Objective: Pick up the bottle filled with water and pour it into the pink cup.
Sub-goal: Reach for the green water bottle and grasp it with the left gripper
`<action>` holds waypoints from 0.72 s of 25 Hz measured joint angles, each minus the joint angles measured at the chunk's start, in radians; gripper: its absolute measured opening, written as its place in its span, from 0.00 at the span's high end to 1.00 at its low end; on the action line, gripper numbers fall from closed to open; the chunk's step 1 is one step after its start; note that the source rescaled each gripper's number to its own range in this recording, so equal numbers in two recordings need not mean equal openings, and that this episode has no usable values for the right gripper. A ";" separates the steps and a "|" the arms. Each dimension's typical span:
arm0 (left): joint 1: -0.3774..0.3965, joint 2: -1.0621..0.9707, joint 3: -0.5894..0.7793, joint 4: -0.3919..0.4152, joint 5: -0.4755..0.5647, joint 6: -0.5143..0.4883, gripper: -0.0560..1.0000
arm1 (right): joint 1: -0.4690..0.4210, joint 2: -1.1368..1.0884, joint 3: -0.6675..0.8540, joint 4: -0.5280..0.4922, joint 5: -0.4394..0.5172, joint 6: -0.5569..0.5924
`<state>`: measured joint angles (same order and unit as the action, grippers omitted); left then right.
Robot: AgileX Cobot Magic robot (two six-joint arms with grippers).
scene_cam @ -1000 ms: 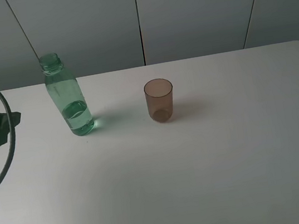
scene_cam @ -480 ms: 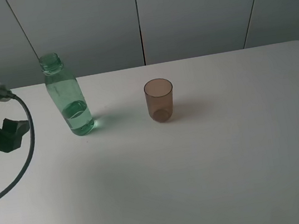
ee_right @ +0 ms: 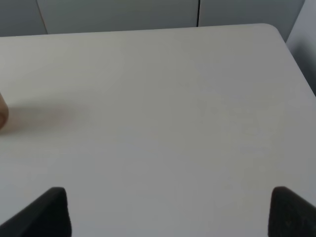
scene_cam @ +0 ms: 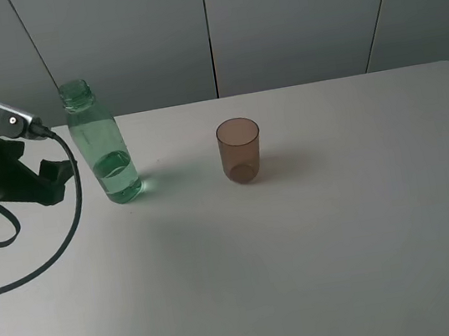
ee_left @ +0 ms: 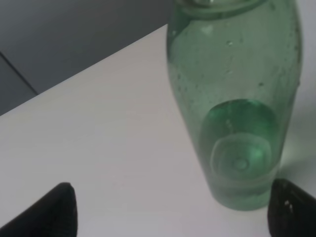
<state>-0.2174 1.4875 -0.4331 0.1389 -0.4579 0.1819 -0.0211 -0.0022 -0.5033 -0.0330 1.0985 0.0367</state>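
Looking at the near left side first, a black cable (scene_cam: 52,257) loops across the white table (scene_cam: 308,274) and runs up to the left arm. The left gripper (scene_cam: 55,178) sits low over the table at the left edge, with its jaws spread wide and nothing in them. In the left wrist view both dark fingertips (ee_left: 49,215) of that gripper (ee_left: 170,219) are well apart, and the bottle's lower part shows between them, still beyond the jaws.

Just to the right of it stands the bottle (scene_cam: 104,152). It's upright, see-through green, has no cap, and the water fills roughly the bottom third. From the wrist camera the bottle (ee_left: 237,98) fills much of the right half of the frame, with its base just beside one fingertip. It's not between the jaws yet, and I can't tell if anything is actually touching.

The right gripper (ee_right: 168,215) is spread open too and holds nothing, hanging over the right part of the table (ee_right: 158,98).

The pink cup (scene_cam: 240,150) is further right of the bottle and well apart from it, around the middle of the table. It's upright, brownish-pink, and much shorter than the bottle. Behind the far edge there are grey wall panels (scene_cam: 286,15).
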 joint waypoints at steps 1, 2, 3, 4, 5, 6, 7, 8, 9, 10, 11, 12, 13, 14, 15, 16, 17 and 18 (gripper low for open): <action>0.000 0.012 0.000 0.036 -0.015 -0.024 0.01 | 0.000 0.000 0.000 0.000 0.000 0.000; 0.000 0.026 0.000 0.055 -0.022 -0.043 0.01 | 0.000 0.000 0.000 0.000 0.000 0.000; 0.000 0.039 0.000 0.073 -0.022 -0.053 0.01 | 0.000 0.000 0.000 0.000 0.000 0.000; 0.000 0.050 0.000 0.084 -0.022 -0.059 0.01 | 0.000 0.000 0.000 0.000 0.000 0.000; 0.000 0.063 0.000 0.094 -0.028 -0.064 0.01 | 0.000 0.000 0.000 0.000 0.000 0.000; 0.000 0.077 0.000 0.098 -0.040 -0.066 0.01 | 0.000 0.000 0.000 0.000 0.000 0.000; 0.000 0.089 0.002 0.100 -0.072 -0.066 0.01 | 0.000 0.000 0.000 0.000 0.000 0.000; 0.002 0.100 0.011 0.107 -0.121 -0.068 0.01 | 0.000 0.000 0.000 0.000 0.000 0.000; 0.013 0.109 0.021 0.124 -0.173 -0.068 0.01 | 0.000 0.000 0.000 0.000 0.000 0.000; 0.029 0.118 0.034 0.149 -0.228 -0.068 0.01 | 0.000 0.000 0.000 0.000 0.000 0.000; 0.043 0.125 0.043 0.174 -0.263 -0.071 0.01 | 0.000 0.000 0.000 0.000 0.000 0.000; 0.061 0.129 0.049 0.194 -0.284 -0.076 0.01 | 0.000 0.000 0.000 0.000 0.000 0.000; 0.080 0.137 0.052 0.221 -0.298 -0.084 0.01 | 0.000 0.000 0.000 0.000 0.000 0.000; 0.096 0.143 0.056 0.246 -0.314 -0.089 0.01 | 0.000 0.000 0.000 0.000 0.000 0.000; 0.112 0.148 0.059 0.266 -0.331 -0.090 0.01 | 0.000 0.000 0.000 0.000 0.000 0.000; 0.127 0.154 0.059 0.281 -0.346 -0.091 0.01 | 0.000 0.000 0.000 0.000 0.000 0.000; 0.141 0.163 0.059 0.299 -0.364 -0.093 0.01 | 0.000 0.000 0.000 0.000 0.000 0.000; 0.153 0.175 0.059 0.321 -0.391 -0.093 0.01 | 0.000 0.000 0.000 0.000 0.000 0.000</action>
<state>-0.0642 1.6625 -0.3746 0.4598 -0.8492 0.0890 -0.0211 -0.0022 -0.5033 -0.0330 1.0985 0.0367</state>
